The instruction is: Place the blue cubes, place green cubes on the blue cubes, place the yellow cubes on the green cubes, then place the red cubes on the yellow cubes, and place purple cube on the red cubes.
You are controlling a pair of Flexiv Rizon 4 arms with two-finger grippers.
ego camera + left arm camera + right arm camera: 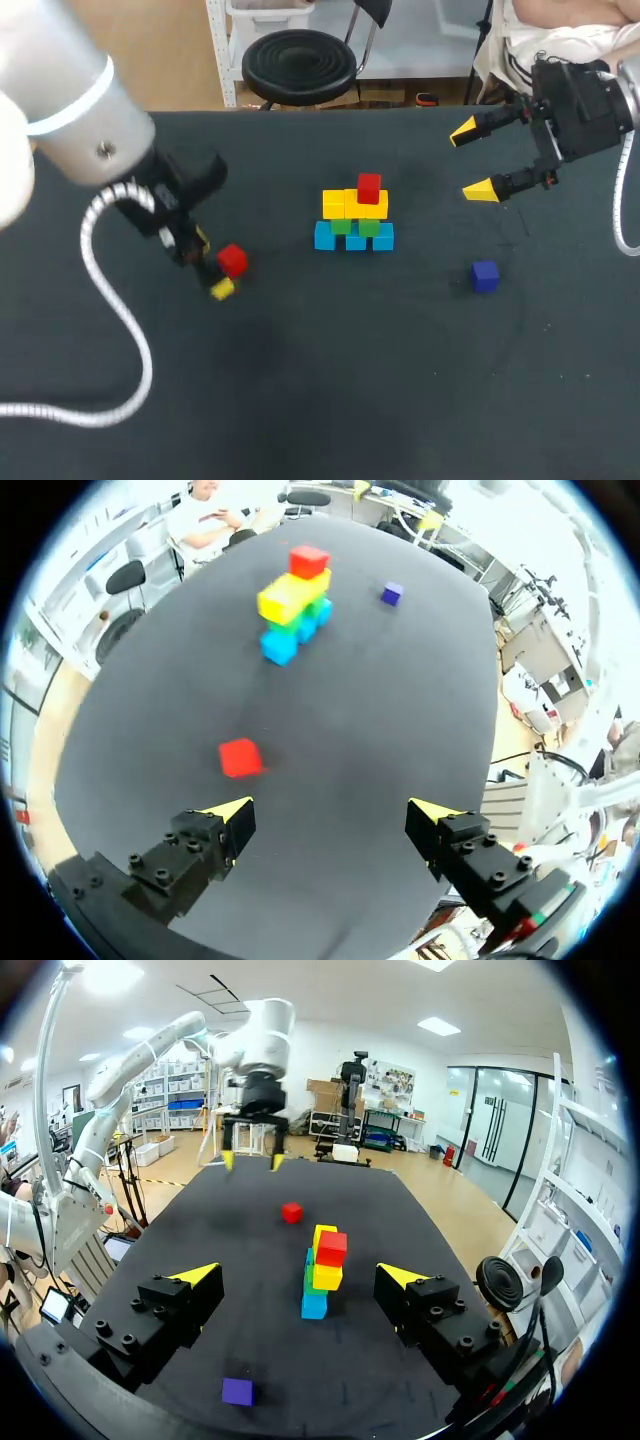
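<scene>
Black table (330, 400). In its middle, a cube tower (355, 218): blue, green, yellow, one red on top. Left gripper (213, 265): wide open, holding nothing, right by the loose red cube (232, 260). Right gripper (471, 160): open too, empty, apart from the little purple cube (485, 275). Might bump the tower when setting red beside red, and knock it down.
</scene>
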